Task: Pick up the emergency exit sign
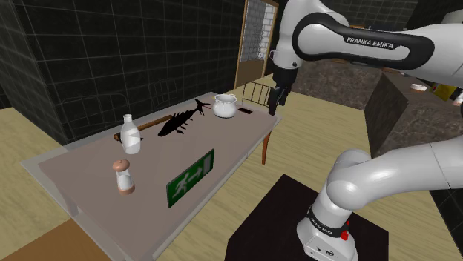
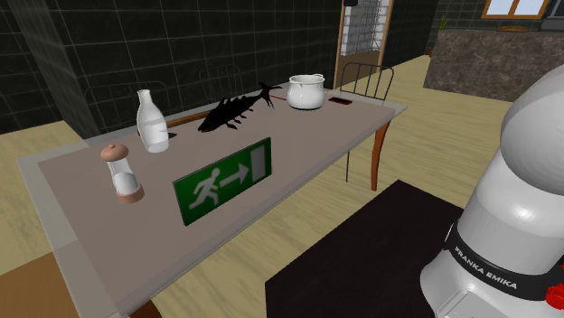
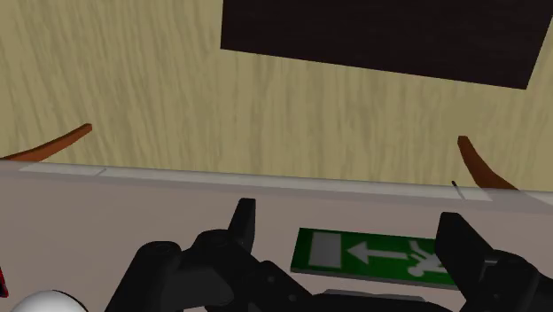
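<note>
Green with a white running figure and arrow, the emergency exit sign [image 2: 223, 180] sits on the grey table [image 2: 81, 262], near the edge that faces the stand [image 1: 260, 222]. Its long axis runs along that edge, and the arrow points toward the end with the white pot [image 2: 306, 91]. My gripper [image 1: 275, 100] hangs high near the middle of the table's length, fingers [image 3: 243, 222] spread wide and holding nothing. I see the sign well apart from it, toward the shoulder view's lower left

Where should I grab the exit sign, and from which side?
Take the exit sign by its top long edge, from above, one finger on each face: it seems to stand upright on its long edge, a thin panel.
</note>
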Robot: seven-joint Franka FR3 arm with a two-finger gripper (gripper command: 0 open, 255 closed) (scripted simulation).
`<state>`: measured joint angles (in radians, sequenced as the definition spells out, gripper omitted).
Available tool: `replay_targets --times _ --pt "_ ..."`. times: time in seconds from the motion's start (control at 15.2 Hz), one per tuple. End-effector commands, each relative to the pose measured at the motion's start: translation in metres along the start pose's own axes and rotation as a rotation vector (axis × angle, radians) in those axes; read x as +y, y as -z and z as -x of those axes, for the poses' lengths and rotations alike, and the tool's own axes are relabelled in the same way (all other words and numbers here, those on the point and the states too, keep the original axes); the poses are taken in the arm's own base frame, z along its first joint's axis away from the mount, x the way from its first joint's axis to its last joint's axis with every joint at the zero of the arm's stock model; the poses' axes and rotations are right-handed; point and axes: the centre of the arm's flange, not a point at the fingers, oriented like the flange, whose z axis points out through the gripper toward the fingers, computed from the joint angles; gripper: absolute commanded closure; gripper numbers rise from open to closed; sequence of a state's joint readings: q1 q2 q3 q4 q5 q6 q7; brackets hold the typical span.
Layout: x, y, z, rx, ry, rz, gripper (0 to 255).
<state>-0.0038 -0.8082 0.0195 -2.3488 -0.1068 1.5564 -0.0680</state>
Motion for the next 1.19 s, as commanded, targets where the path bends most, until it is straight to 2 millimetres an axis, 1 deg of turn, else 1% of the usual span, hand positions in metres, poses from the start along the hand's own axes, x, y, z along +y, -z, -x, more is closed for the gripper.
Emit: replay_targets --times 0.0,0.26,0.53,0.86,1.12 --pt "0.0 0.0 0.0 0.0 0.0 0.0 0" --pt "-0.036 -0.033 -0.019 -0.018 -0.156 -0.007 0" --pt "-0.07 -0.066 -0.044 -0.035 -0.311 -0.014 0" --pt "-0.106 -0.108 -0.08 -0.057 -0.505 -0.023 0" --pt "-0.129 -0.141 -0.113 -0.075 -0.661 -0.03 0"
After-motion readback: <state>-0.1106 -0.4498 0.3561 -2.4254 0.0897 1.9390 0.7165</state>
